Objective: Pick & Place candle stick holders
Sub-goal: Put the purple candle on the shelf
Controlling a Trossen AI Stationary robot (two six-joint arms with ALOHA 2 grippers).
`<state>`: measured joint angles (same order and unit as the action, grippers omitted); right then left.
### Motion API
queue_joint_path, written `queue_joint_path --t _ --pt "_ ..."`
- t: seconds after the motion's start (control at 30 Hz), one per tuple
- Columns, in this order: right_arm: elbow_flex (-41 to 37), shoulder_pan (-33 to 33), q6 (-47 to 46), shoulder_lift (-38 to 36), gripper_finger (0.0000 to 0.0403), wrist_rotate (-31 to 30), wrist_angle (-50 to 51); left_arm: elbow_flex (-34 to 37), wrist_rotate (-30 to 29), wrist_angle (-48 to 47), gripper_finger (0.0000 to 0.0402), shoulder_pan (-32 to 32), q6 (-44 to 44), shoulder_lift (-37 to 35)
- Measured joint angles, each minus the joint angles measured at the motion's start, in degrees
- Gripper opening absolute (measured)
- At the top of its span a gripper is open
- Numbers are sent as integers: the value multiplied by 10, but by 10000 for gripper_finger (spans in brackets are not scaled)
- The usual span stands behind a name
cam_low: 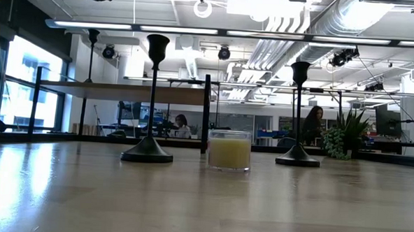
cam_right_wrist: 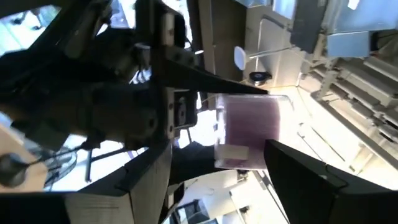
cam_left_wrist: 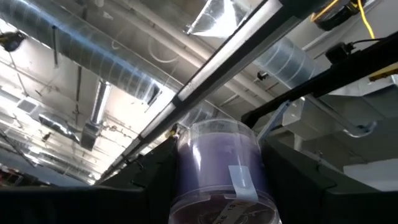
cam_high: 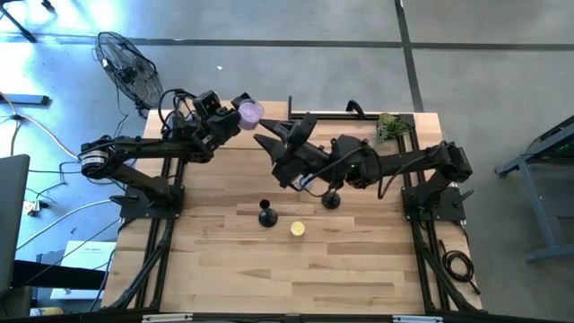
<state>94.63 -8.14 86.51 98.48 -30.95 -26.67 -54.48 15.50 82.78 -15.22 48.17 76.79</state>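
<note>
Two candle stick holders [cam_high: 266,215] stand upright mid-table beside yellow candle [cam_high: 298,230]. Left gripper [cam_high: 240,115] grips purple candle jar [cam_high: 250,112] aloft at far edge; right gripper [cam_high: 269,144] near it — fingers parted, whether touching we cannot tell. We keep jar level, avoid arm collision.

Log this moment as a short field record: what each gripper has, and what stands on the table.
left gripper: raised at the table's far edge, shut on the purple candle jar
right gripper: raised close by, pointed at that jar, fingers apart, holding nothing
candle stick holders on table: two, upright
yellow candle jar: on the table between them
plant: far right corner
</note>
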Motion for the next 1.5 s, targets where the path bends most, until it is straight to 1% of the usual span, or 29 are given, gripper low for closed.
queue_joint_path --t 0.1,0.2,0.43,0.63,0.7,1.07,1.2,1.33,1.5 --pt "0 -6 21 0 252 -7 -35 0 3 -6 201 0 1 0" --pt "0 -6 37 -2 252 -2 -39 0 4 -7 201 0 1 1" --pt "0 -1 37 -1 252 6 -24 0 5 -5 198 0 1 1" --pt "0 4 39 -1 252 44 -23 0 6 -6 194 0 1 1" --pt "0 7 39 -1 252 49 -23 0 6 -8 194 0 2 1" --pt "0 21 36 -1 249 44 -22 0 4 -17 187 0 4 0" --pt "0 22 36 -1 226 40 -23 0 6 -20 161 0 4 0" --pt "0 22 36 -1 188 33 -22 0 15 -19 118 -1 -1 0" --pt "0 21 46 -1 184 24 -18 0 17 -19 67 -2 -3 0"
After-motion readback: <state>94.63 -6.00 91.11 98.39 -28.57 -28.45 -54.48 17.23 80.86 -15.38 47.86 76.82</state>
